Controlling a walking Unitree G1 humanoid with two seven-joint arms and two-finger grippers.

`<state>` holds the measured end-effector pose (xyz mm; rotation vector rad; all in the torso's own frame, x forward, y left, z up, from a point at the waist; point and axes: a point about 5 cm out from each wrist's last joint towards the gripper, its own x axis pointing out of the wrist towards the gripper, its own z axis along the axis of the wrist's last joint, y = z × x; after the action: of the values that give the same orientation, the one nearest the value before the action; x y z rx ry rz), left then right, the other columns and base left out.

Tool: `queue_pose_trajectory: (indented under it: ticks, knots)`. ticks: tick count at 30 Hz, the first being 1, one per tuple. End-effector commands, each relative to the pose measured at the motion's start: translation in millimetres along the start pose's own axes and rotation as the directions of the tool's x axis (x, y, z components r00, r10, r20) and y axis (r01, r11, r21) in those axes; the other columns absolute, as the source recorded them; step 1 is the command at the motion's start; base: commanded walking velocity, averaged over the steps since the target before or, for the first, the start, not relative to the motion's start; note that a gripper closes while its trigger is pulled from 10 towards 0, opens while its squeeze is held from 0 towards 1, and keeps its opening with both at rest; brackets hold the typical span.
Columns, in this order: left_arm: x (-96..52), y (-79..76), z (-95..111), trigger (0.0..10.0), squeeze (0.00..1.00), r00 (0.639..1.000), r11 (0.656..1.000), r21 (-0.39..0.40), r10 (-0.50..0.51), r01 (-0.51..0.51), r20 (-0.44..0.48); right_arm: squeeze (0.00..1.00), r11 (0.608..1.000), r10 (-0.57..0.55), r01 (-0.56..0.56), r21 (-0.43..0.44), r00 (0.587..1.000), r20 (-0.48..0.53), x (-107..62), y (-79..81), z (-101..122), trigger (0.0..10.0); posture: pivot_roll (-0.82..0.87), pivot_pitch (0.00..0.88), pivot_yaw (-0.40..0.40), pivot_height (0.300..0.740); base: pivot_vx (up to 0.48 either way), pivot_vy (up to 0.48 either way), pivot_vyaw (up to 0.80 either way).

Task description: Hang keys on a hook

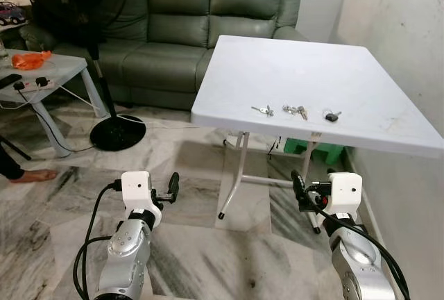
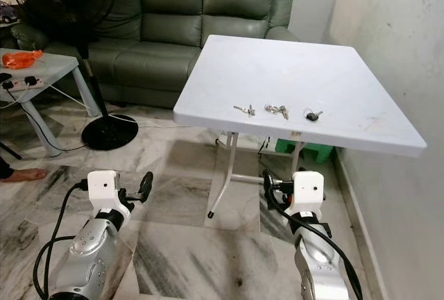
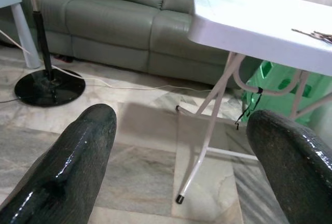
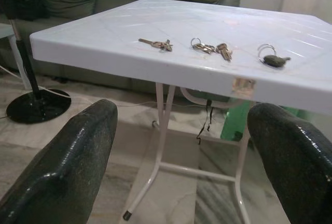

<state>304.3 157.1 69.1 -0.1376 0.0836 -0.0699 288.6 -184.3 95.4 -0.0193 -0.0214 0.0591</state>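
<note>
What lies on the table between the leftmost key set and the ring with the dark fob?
A middle key bunch lies between the leftmost key set and dark-fob ring, clearest in the right wrist view.

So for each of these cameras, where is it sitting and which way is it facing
Left and right eye views: on the head, looking forward and down at the white table; both silver arms show.
Left wrist view: looks along the left gripper at the table legs and sofa.
Right wrist view: looks along the right gripper at the table edge.
All but the left wrist view show the three key sets.

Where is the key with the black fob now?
The black-fob key lies near the white table's front edge, rightmost of three key sets, beside the middle set.
</note>
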Motion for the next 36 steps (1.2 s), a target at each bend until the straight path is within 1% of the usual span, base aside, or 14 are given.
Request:
queue_pose_trajectory:
  ticks: [1, 7, 13, 36]
  knots:
    - [0.4, -0.5, 1.3, 10.0, 0.00, 1.000, 1.000, 0.006, -0.012, 0.012, 0.001, 0.00, 1.000, 0.004, -0.004, 0.005, 1.000, 0.008, 0.8, 0.6, 1.5, 10.0, 0.01, 0.007, -0.048, 0.740, 0.289, 0.000, 0.00]
    - [0.5, -0.9, 1.7, 10.0, 0.00, 1.000, 1.000, 0.006, -0.018, 0.018, 0.001, 0.00, 1.000, 0.006, -0.006, 0.002, 1.000, 0.004, -0.1, 1.3, 0.4, 10.0, 0.01, 0.007, -0.047, 0.740, 0.291, 0.000, 0.00]
    - [0.8, -2.5, 2.2, 10.0, 0.00, 1.000, 0.999, 0.022, -0.026, 0.026, 0.000, 0.00, 1.000, 0.003, -0.003, 0.004, 1.000, 0.004, -0.3, 0.9, 0.5, 10.0, 0.01, 0.012, -0.045, 0.740, 0.306, 0.000, 0.00]
    - [1.9, -1.3, 3.5, 10.0, 0.00, 1.000, 1.000, 0.020, -0.024, 0.024, -0.003, 0.00, 1.000, -0.002, 0.002, 0.011, 1.000, 0.001, -0.3, 1.5, -0.3, 10.0, 0.01, 0.026, -0.047, 0.740, 0.313, 0.000, 0.00]
